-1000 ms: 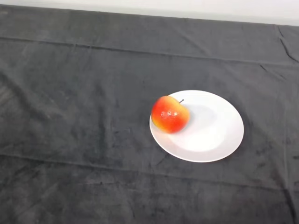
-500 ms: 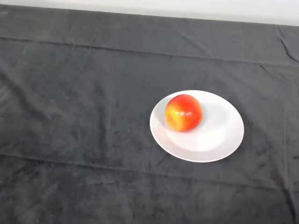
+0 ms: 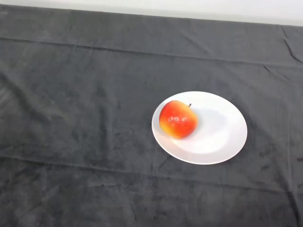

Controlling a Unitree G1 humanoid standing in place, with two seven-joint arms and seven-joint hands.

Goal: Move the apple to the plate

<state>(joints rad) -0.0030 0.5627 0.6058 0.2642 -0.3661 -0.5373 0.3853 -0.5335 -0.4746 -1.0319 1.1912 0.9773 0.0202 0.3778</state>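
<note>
A red and yellow apple (image 3: 178, 119) lies on the left part of a round white plate (image 3: 222, 137), right of the table's middle. Its short dark stem points up and to the right. No part of the robot shows in the head view.
The table is covered by a dark grey cloth (image 3: 75, 118) with shallow creases. A pale strip of wall or floor (image 3: 189, 7) runs along the far edge.
The apple has rocked on the plate: it rolled right toward the plate's middle, then back left, and lies a little right of where it was a second ago.
</note>
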